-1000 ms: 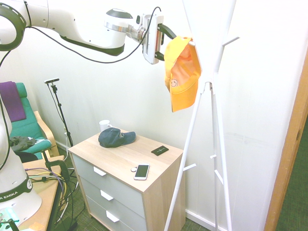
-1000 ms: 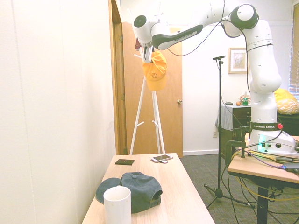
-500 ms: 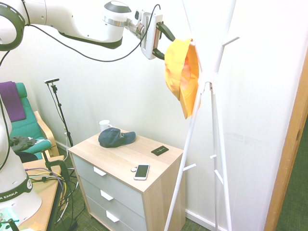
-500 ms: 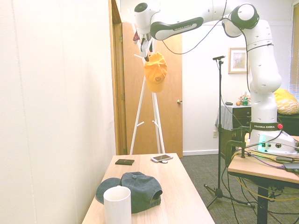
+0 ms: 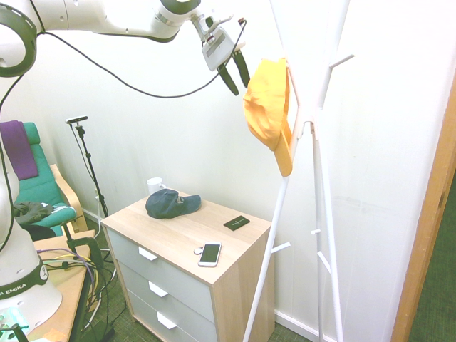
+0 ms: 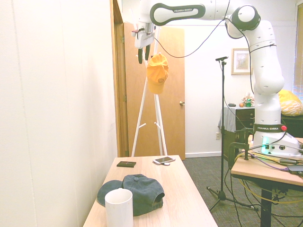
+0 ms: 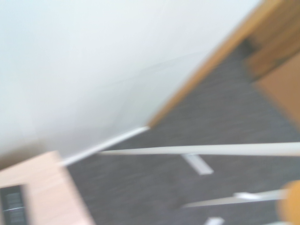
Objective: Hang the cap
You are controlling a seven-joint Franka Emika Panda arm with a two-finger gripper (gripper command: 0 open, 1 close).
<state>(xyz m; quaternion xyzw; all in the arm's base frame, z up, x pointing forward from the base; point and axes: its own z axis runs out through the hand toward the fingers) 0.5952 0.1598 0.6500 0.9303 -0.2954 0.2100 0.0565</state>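
The yellow-orange cap [image 5: 268,107] hangs by itself from an upper peg of the white coat stand [image 5: 314,135], brim pointing down. My gripper [image 5: 241,87] is open, just to the left of the cap's crown and slightly above it, and holds nothing. From the other side, the cap [image 6: 156,73] hangs on the stand [image 6: 142,113] below and right of the gripper [image 6: 144,59]. The wrist view is blurred. It shows the stand's white legs [image 7: 201,150] over dark carpet and an orange blur at the lower right corner.
Below stands a wooden dresser [image 5: 182,239] bearing a dark navy cap [image 5: 171,204], a white mug [image 5: 154,185], a phone [image 5: 209,254] and a black wallet [image 5: 236,223]. A green armchair [image 5: 41,187] is at the left, and a wooden door [image 6: 170,94] is behind the stand.
The gripper has let go of the cap and pulled away to the left, tilting its fingers downward. The cap swung and now hangs free on the stand.
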